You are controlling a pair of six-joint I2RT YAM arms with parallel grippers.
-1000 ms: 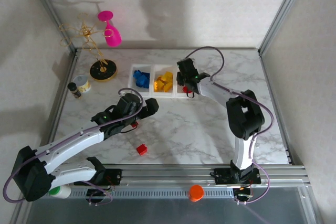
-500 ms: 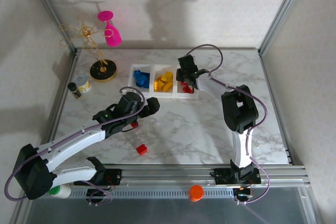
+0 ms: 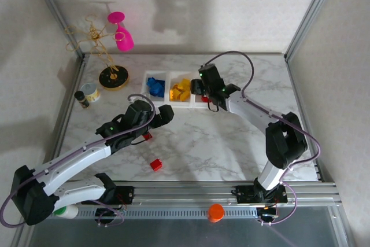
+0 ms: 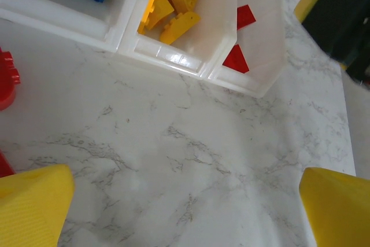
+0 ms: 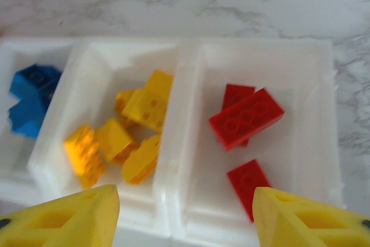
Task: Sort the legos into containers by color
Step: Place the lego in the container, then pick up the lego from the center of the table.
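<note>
The containers (image 3: 168, 89) sit in a row at the far edge of the desk (image 3: 231, 143), about midway along it. Blue bricks (image 5: 32, 93) lie in the left bin, yellow bricks (image 5: 147, 105) in the middle one and red bricks (image 5: 246, 117) in the right one.

The right gripper (image 5: 185, 224) hangs over the red bin. Its jaws are partly apart with nothing between them, so this looks like the release end of a drop. It should lift straight up before swinging away, so that neither fingertip catches the thin bin wall and shifts the whole row.

The left gripper (image 3: 165, 114) hovers over bare marble just in front of the bins, jaws as wide as they go and empty. A loose red brick (image 3: 155, 165) lies toward the near edge, left of centre. Another red piece (image 3: 147, 137) sits beside the left arm.

For the next pick, the open jaws should be centred over one brick and turned to close on its flat sides. They should then come down until the tips nearly meet the desk and close gently, since a smooth brick gripped on a corner will likely squirt out.
</note>
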